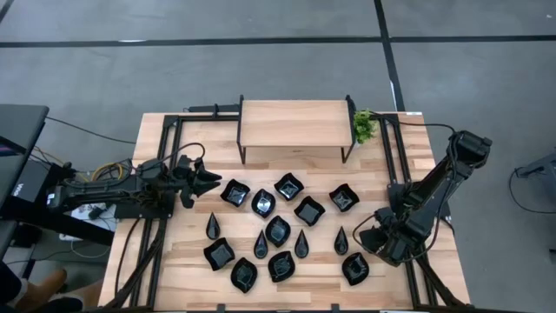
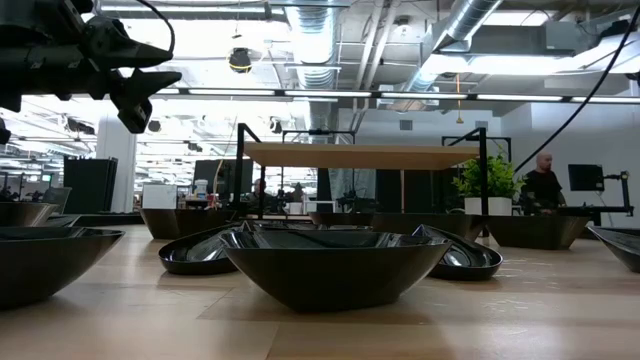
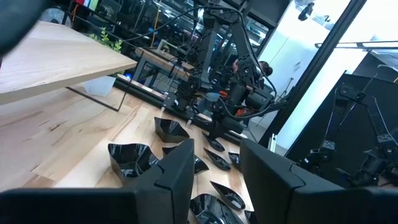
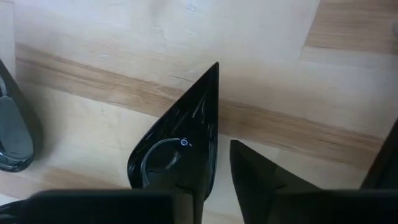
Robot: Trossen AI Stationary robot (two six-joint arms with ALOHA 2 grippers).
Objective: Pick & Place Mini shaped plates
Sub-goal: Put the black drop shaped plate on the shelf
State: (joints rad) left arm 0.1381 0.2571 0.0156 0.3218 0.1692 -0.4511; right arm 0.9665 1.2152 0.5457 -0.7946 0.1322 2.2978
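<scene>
Mini shaped plates (image 1: 278,230) all spread on the table (image 1: 408,174), none lifted. One teardrop plate (image 4: 177,146) straddled by the right gripper (image 4: 221,174), one finger over its bowl, the other just outside its rim, nothing clamped. Left gripper (image 1: 208,180) raised beside the cluster, parted, empty. Shelf (image 1: 295,123) bare; placing apparently all still ahead.

a light wooden table (image 1: 182,261) carries scattered mini shaped plates (image 1: 278,230), a shelf (image 1: 295,124), a plant (image 1: 364,127).
</scene>
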